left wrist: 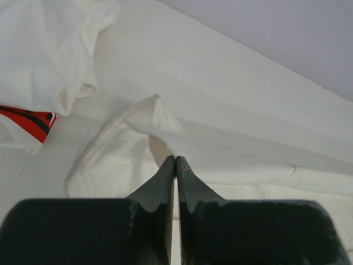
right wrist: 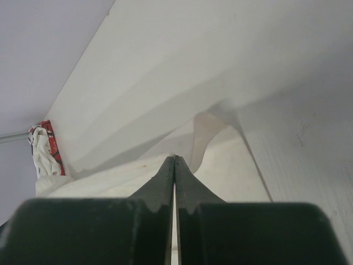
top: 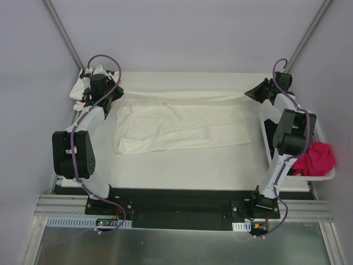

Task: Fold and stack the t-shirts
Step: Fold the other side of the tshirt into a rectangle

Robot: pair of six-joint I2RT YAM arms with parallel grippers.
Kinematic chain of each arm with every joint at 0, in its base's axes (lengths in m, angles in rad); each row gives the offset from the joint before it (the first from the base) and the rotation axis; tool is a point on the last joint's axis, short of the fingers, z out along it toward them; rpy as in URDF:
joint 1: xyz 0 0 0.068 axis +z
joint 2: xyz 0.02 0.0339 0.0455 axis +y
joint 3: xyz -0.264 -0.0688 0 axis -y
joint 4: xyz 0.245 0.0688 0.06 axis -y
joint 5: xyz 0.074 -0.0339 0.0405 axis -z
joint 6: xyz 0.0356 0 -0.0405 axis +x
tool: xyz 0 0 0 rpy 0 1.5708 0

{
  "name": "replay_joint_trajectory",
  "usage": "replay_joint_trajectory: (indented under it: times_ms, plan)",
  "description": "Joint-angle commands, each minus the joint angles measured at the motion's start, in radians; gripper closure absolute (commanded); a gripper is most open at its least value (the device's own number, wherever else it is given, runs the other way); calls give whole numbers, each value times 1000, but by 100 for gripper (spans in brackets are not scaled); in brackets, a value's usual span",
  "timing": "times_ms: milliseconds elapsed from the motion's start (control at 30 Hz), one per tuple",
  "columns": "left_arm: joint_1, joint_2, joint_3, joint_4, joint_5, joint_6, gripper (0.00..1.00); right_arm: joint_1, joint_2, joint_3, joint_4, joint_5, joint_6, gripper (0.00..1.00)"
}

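The left gripper (left wrist: 175, 159) and right gripper (right wrist: 175, 158) each pinched shut on the far edge of the large plain cream-white cloth t-shirt (top: 182, 130), spread mid-table; white tabletop (top: 182, 174) showed beyond its near edge.

The white table (top: 182, 171) bears a spread cream-white t-shirt (top: 182, 130), a bunched printed shirt (top: 80, 88) and a basket (top: 325, 176).

Near strip of worktop (top: 182, 165) lies open; cream shirt (top: 176, 130) fills the middle, basket (top: 317, 178) blocks right, bunched shirt (top: 80, 88) far-left.
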Motion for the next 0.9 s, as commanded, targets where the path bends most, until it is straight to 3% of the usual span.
replay_joint_trajectory:
  times_ms: [0, 867]
  plan:
    - [15, -62, -37, 54, -26, -19, 100, -25, -98, -41, 31, -11, -3, 99]
    - [15, -155, -187, 54, -36, -39, 100, -35, -208, -165, 5, -20, -34, 99]
